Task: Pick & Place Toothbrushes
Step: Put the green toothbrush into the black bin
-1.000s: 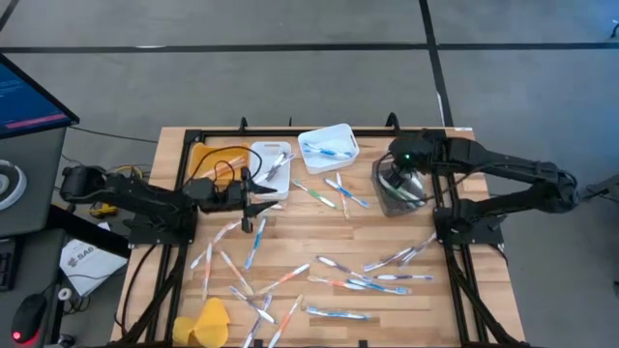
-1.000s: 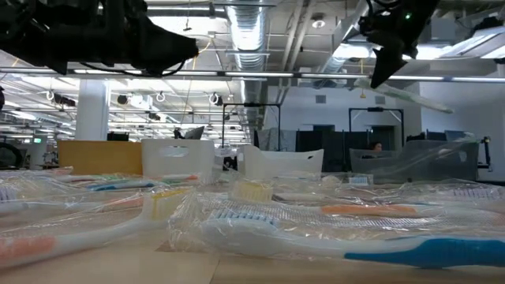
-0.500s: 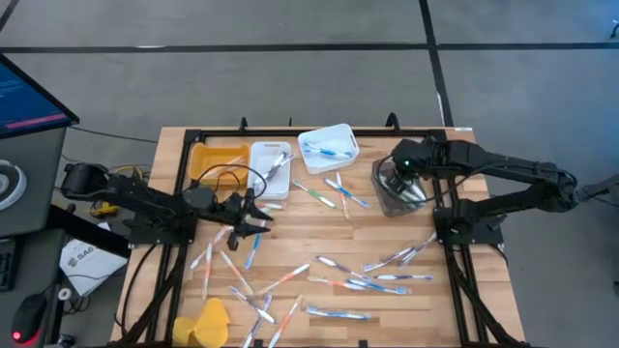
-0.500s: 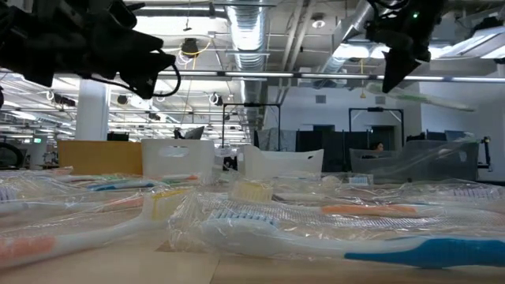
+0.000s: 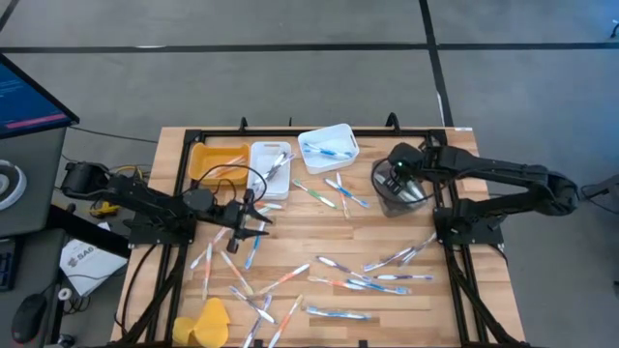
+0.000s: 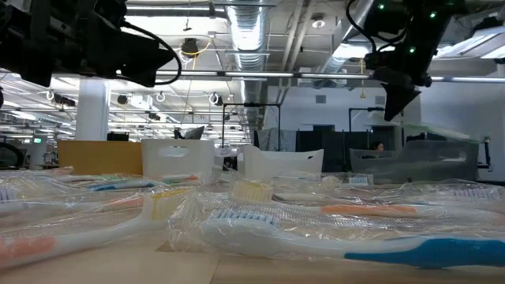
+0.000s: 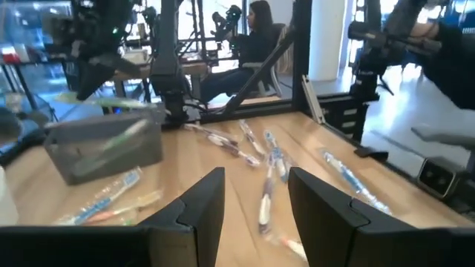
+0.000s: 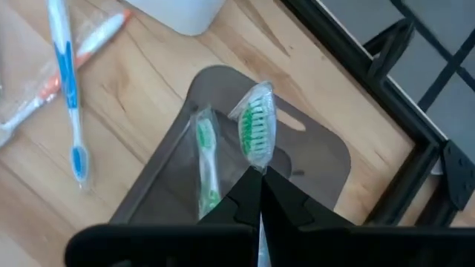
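The wooden bench [image 5: 319, 232] carries many wrapped toothbrushes [image 5: 372, 280] scattered across its middle and near side. Along its far edge stand an orange bin [image 5: 200, 155], two white bins [image 5: 340, 135] and a grey bin [image 5: 379, 198]. A yellow lump [image 5: 208, 321] lies at its near left corner.

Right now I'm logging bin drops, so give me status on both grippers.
Right gripper shut on green toothbrush, above grey bin. Left gripper open, empty, over scattered toothbrushes. Nothing blocking.

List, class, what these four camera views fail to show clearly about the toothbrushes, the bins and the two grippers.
- Grey bin: in the high view the right gripper covers its contents.
- Green toothbrush: in the right wrist view the fingers hide its handle.
- Orange bin: any contents too small to tell in the high view.
- Left gripper: the left wrist view blurs the toothbrushes beyond its open fingers.
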Motion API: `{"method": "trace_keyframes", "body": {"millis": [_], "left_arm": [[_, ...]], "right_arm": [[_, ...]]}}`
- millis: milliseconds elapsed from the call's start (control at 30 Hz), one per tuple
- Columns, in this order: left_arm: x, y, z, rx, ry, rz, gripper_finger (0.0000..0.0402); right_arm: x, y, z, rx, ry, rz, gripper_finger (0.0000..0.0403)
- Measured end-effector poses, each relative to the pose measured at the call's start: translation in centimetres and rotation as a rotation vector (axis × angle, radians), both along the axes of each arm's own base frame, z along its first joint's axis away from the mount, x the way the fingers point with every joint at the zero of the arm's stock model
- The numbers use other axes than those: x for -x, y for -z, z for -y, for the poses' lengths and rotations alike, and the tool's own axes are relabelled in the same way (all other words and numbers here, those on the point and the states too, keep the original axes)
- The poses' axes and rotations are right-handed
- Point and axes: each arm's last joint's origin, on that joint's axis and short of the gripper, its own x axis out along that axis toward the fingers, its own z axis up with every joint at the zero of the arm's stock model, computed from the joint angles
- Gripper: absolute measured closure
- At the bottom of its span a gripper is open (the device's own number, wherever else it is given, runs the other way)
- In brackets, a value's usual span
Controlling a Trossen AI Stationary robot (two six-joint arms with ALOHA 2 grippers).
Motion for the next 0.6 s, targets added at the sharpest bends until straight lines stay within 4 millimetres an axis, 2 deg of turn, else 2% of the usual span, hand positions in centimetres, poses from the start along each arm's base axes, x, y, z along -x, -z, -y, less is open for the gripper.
{"method": "trace_keyframes", "body": {"millis": [233,600], "left_arm": [[0.0,0.0,-0.6,-0.181,-0.026,0.036,0.0256],[0.0,0.0,-3.3,-0.16,-0.177,0.02,0.0256]], "right_arm": [[-1.2,0.8,1.2,-0.048,-0.036,0.019,0.0403],[-2.6,4.3,3.4,-0.206,0.005,-0.094,0.0403]]}}
